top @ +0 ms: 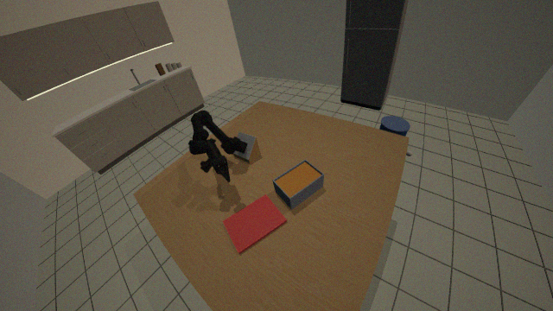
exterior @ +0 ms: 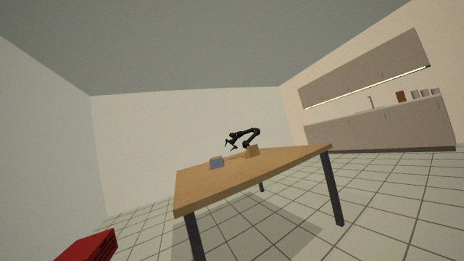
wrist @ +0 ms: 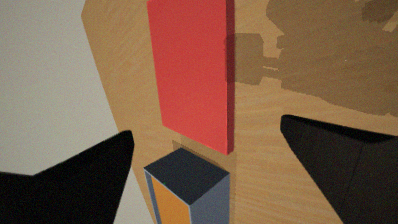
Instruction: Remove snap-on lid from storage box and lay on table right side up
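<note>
Pincer [top: 225, 174] spread, empty, frame centre-left; red lid [top: 254, 222] flat below: probably stiff, light, best pinched at an edge.

Top view: high, angled down on table [top: 346, 242]. Exterior: low, far, above tabletop level. Wrist: close, downward. All share tabletop.

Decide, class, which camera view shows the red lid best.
The top view: the whole red lid lies flat on the table beside the open box. The wrist view crops its far end; the exterior view shows only a thin red sliver.
</note>
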`<state>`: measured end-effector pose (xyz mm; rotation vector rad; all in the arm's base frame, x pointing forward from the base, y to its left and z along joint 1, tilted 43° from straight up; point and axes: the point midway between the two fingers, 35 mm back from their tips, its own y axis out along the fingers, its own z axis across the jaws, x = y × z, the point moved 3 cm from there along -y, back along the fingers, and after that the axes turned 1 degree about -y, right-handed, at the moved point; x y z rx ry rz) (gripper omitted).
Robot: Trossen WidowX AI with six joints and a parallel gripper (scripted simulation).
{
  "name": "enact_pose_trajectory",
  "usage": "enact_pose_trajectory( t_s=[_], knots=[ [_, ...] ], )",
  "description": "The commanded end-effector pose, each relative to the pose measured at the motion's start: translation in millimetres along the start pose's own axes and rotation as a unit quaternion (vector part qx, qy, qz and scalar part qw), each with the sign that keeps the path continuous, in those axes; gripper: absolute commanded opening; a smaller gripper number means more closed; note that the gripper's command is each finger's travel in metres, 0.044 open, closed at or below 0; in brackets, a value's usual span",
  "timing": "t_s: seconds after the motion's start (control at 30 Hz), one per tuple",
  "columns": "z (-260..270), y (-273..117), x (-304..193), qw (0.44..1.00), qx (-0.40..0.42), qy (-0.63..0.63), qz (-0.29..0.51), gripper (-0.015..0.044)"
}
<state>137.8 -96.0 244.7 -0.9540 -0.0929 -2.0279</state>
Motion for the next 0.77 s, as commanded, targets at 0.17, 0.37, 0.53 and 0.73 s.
enact_pose_trajectory(
  t_s=[0.17,0.37,0.53,0.73],
  knots=[
    [-0.9,0.9,-0.5,1.000,-0.001,0.001,-0.001,0.0440],
    [-0.9,0.9,-0.5,1.000,-0.001,0.001,-0.001,0.0440],
    [-0.9,0.9,-0.5,1.000,-0.001,0.001,-0.001,0.0440],
    [-0.9,0.9,-0.5,1.000,-0.001,0.001,-0.001,0.0414]
  ],
)
